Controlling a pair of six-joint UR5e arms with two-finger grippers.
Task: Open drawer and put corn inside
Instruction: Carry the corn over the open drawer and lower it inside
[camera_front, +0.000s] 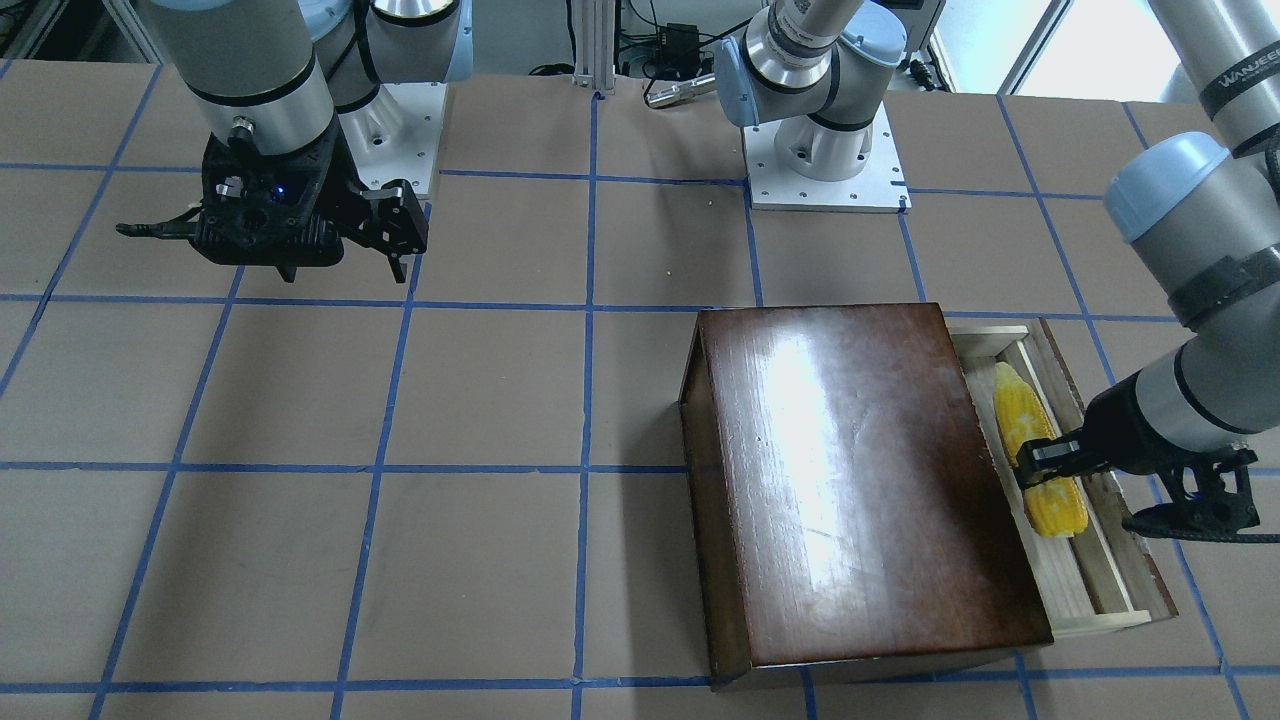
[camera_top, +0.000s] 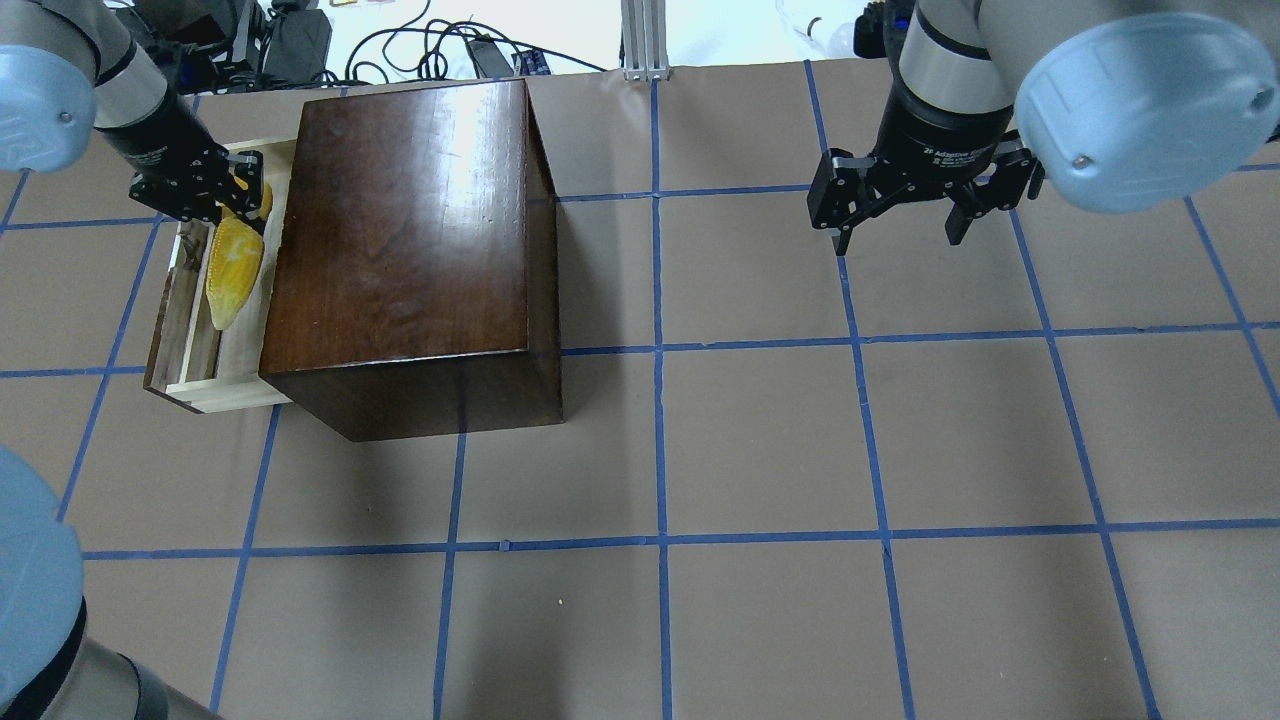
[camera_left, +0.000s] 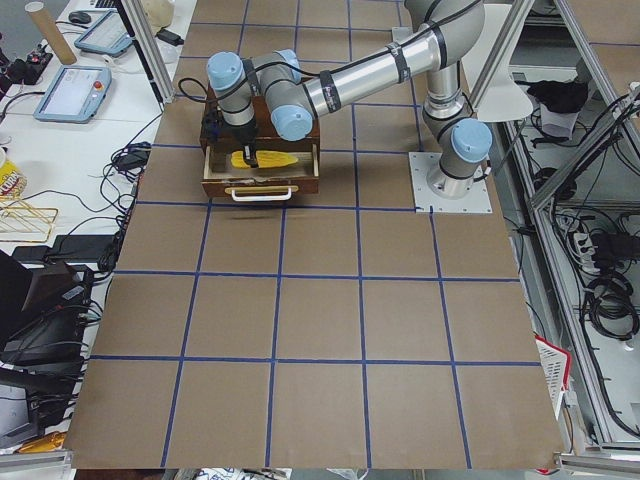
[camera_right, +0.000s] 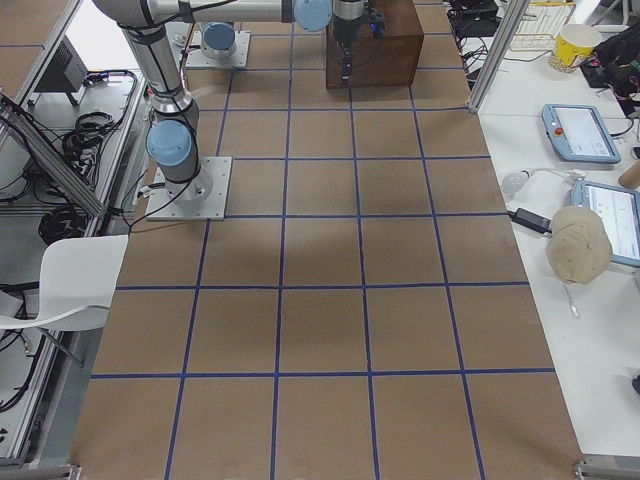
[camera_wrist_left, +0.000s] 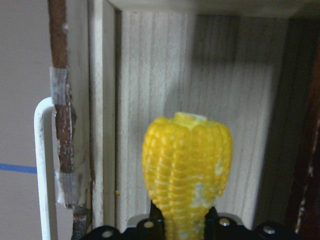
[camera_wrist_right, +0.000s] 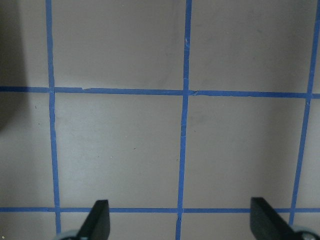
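Note:
The dark-brown box (camera_front: 860, 480) (camera_top: 410, 220) has its drawer (camera_front: 1100, 565) (camera_top: 190, 330) pulled out, showing pale wood. The yellow corn (camera_front: 1025, 425) (camera_top: 232, 265) lies lengthwise inside the drawer. My left gripper (camera_front: 1040, 462) (camera_top: 228, 200) is down in the drawer and opening around the corn's middle. In the left wrist view the corn (camera_wrist_left: 187, 170) sits between the fingers over the drawer floor (camera_wrist_left: 150, 100). My right gripper (camera_top: 897, 238) (camera_front: 262, 255) (camera_wrist_right: 182, 222) is open and empty, hanging above bare table far from the box.
The drawer's white metal pull (camera_wrist_left: 40, 165) (camera_left: 262, 196) faces away from the box. The box stands near the table's far edge in the overhead view. Blue tape lines grid the brown table (camera_top: 760, 440).

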